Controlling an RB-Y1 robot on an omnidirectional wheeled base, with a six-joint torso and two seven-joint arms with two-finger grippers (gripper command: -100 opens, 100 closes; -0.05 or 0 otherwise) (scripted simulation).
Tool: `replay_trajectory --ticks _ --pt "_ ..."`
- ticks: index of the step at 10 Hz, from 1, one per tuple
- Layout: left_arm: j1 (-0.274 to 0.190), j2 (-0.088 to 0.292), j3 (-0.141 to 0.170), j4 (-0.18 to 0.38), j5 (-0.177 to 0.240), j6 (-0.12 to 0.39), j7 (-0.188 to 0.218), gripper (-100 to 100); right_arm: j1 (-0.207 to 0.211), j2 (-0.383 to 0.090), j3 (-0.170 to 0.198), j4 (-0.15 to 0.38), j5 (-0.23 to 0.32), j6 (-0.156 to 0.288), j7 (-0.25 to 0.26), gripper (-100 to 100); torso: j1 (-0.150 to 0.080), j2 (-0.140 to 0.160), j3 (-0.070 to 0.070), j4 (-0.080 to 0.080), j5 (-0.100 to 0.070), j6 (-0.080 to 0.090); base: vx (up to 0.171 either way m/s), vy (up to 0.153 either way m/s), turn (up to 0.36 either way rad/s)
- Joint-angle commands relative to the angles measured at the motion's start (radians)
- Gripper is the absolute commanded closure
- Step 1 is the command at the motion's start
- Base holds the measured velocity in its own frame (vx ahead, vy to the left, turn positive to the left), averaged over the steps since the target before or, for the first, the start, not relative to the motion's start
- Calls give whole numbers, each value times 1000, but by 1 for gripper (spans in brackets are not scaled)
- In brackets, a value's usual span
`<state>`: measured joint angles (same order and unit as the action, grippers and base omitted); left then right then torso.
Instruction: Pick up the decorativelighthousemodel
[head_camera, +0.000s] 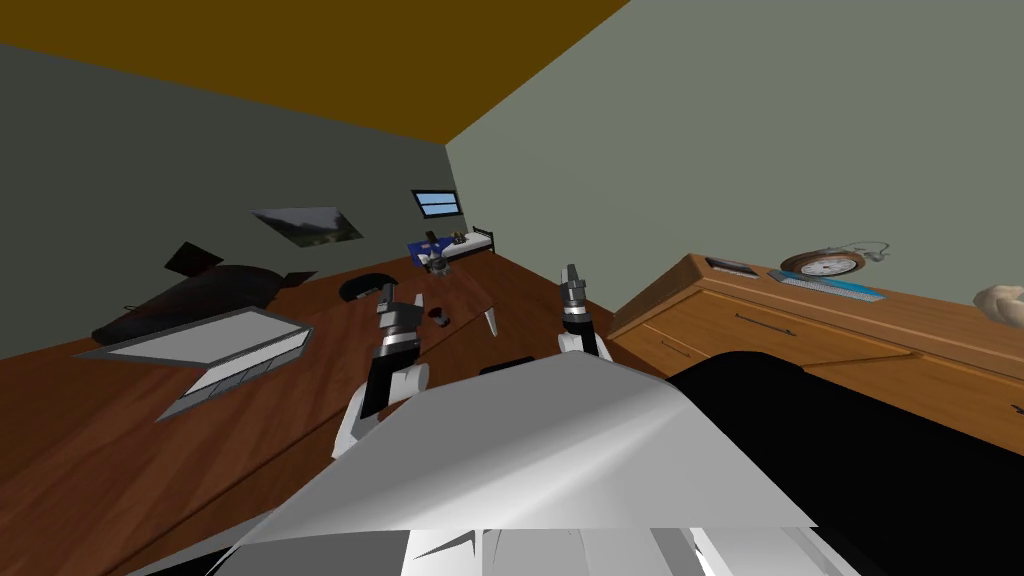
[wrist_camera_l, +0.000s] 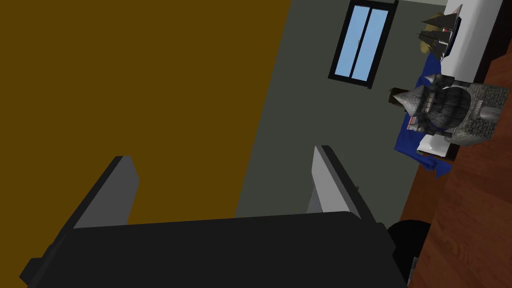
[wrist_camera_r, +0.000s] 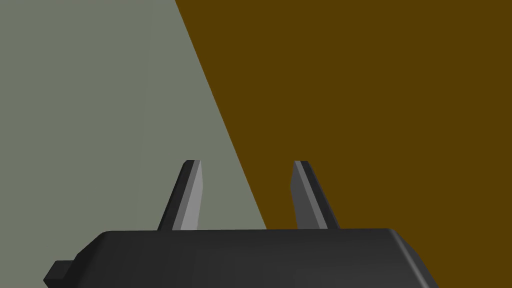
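Note:
The lighthouse model (wrist_camera_l: 450, 112) is a small grey stone piece with cone-roofed turrets. It stands on the brown wooden table (wrist_camera_l: 470, 210), in front of a far bed with a blue cover (wrist_camera_l: 412, 142). The head view has the model (head_camera: 437, 263) well ahead of both hands. My left gripper (wrist_camera_l: 225, 185) is open and holds nothing, raised far short of the model. It sits left of centre in the head view (head_camera: 386, 288). My right gripper (wrist_camera_r: 247, 192) is open too, raised at centre (head_camera: 571, 270).
A wooden dresser (head_camera: 800, 330) with a round clock (head_camera: 822, 264) stands close on the right, with a black mass (head_camera: 860, 450) before it. A grey framed flat piece (head_camera: 210, 340) and dark shapes (head_camera: 200, 290) lie on the left. A ship model (wrist_camera_l: 440, 30) is on the bed.

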<state>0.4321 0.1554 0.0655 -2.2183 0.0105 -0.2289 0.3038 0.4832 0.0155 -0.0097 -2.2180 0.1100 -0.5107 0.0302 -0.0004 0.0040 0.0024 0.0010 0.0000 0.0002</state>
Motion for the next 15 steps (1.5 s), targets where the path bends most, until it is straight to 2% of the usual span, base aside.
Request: replay_trajectory --ticks 1,2,3,4,5,6,7,8,10,11,12,13,14,15 --pt "-8 8 5 19 21 49 35 -100 0 0 0 0 0 0 0 0 0 0 0 0 0 0 -58 -2 59" --pt "-8 8 5 19 21 49 35 -100 0 0 0 0 0 0 0 0 0 0 0 0 0 0 -41 1 44" --pt "-17 13 11 34 39 88 66 -100 0 0 0 0 0 0 0 0 0 -1 -1 0 0 0 -42 10 92" --pt "-17 13 11 34 39 91 66 -100 0 0 0 0 0 0 0 0 1 -1 -1 0 0 0 -34 2 43" --pt "-27 16 17 50 59 127 98 -100 0 0 0 0 0 0 0 0 0 -2 -1 0 0 0 -37 12 75" --pt "-27 16 17 50 59 135 98 -100 0 0 0 0 0 0 0 0 1 -2 -1 0 0 0 -34 10 42" --pt "-36 17 24 67 80 174 132 -100 0 0 0 0 0 0 0 0 1 -2 -1 0 0 0 -44 12 93" --pt "-36 17 24 67 80 181 132 -100 0 0 0 0 0 0 0 0 1 -1 -1 0 0 0 -38 9 36" --pt "-56 18 38 102 123 253 195 -100 0 0 0 0 0 0 0 0 1 -2 -1 0 0 0 -39 18 84" --pt "-56 18 38 102 123 278 201 -100 0 0 0 0 0 0 0 0 1 -1 -1 0 0 0 -32 16 34" --pt "-66 19 45 119 146 311 236 -100 0 0 0 0 0 0 0 0 1 -2 -1 0 0 0 -27 21 40" --pt "-66 19 45 119 146 329 236 -100 0 0 0 0 0 0 0 0 1 -2 -1 -1 0 0 -20 18 22" --pt "-75 19 52 137 169 366 271 -100 0 0 0 0 0 0 0 0 1 -3 -1 -1 0 0 -17 22 42" --pt "-75 19 52 137 169 380 271 -100 0 0 0 0 0 0 0 0 1 -3 -2 -1 0 0 -12 18 17"
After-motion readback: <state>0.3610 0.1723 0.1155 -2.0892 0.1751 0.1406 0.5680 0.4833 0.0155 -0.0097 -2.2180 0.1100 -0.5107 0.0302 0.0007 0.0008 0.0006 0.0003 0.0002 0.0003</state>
